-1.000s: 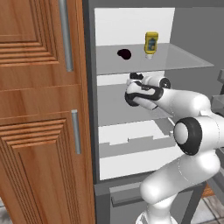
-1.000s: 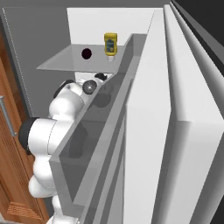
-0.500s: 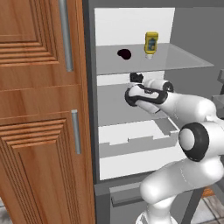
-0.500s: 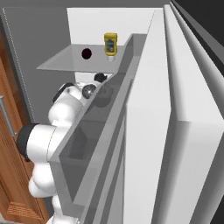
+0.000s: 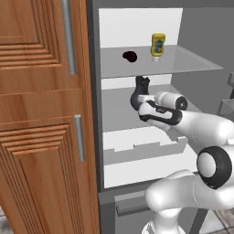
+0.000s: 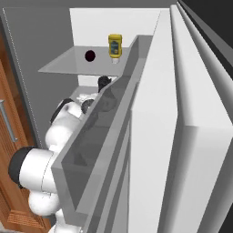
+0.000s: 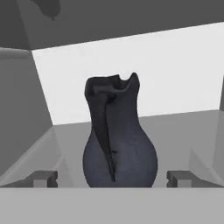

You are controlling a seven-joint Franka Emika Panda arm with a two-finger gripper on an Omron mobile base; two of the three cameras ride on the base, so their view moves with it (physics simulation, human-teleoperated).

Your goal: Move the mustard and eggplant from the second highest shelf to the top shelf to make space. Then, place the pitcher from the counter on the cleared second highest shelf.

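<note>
With the mustard (image 5: 158,44) and eggplant (image 5: 130,56) up on the top shelf (image 5: 192,64), the pitcher (image 7: 118,135) stands on the second highest shelf (image 5: 116,109) (upright), the tool (image 7: 113,178) spread wide, nothing gripped—task looks essentially complete.

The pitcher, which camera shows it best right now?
The hand view: the pitcher stands upright in the middle, neck, flared rim and handle clear, between the open gripper's fingertips. The left base view shows the neck and part of the belly above the hand; the right base view shows a dark scrap.
</note>
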